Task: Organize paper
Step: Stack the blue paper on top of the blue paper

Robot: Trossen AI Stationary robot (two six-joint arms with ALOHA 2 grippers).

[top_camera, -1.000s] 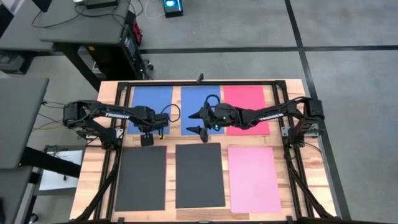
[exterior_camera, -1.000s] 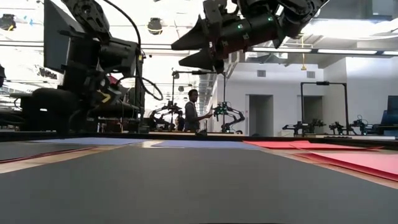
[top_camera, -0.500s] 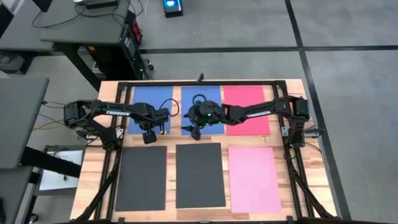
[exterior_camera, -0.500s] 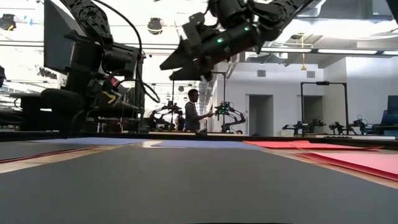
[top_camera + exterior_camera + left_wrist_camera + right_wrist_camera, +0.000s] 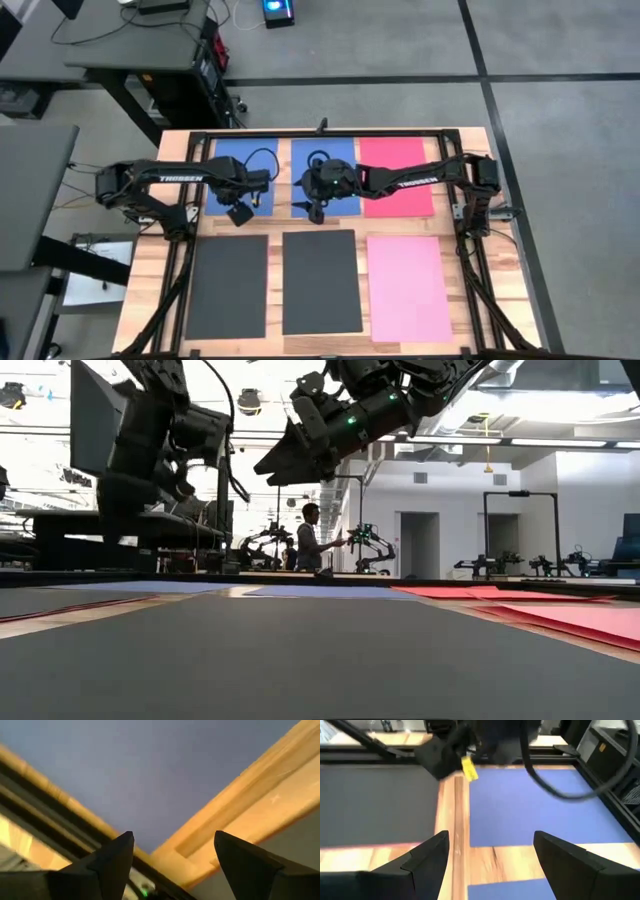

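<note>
Six sheets lie flat on the wooden table in two rows. The far row holds a blue sheet (image 5: pixel 243 170), a second blue sheet (image 5: pixel 323 165) and a red sheet (image 5: pixel 398 175). The near row holds two dark grey sheets (image 5: pixel 227 285) (image 5: pixel 321 282) and a pink sheet (image 5: pixel 408 288). My left gripper (image 5: pixel 238 213) (image 5: pixel 172 837) hangs open above the left blue sheet's near edge. My right gripper (image 5: pixel 310 210) (image 5: pixel 492 837) (image 5: pixel 275 465) is open, raised over the middle blue sheet's near left corner, holding nothing.
A black frame (image 5: pixel 320 134) runs around the table's edges and the arm bases stand at its left and right sides. Strips of bare wood (image 5: pixel 275 232) separate the sheets. Beyond the table a person (image 5: pixel 308 535) stands among other robot stations.
My right gripper has barely moved, staying over the middle blue sheet's near left corner. My left gripper has edged slightly toward the far edge. No sheet has moved.
</note>
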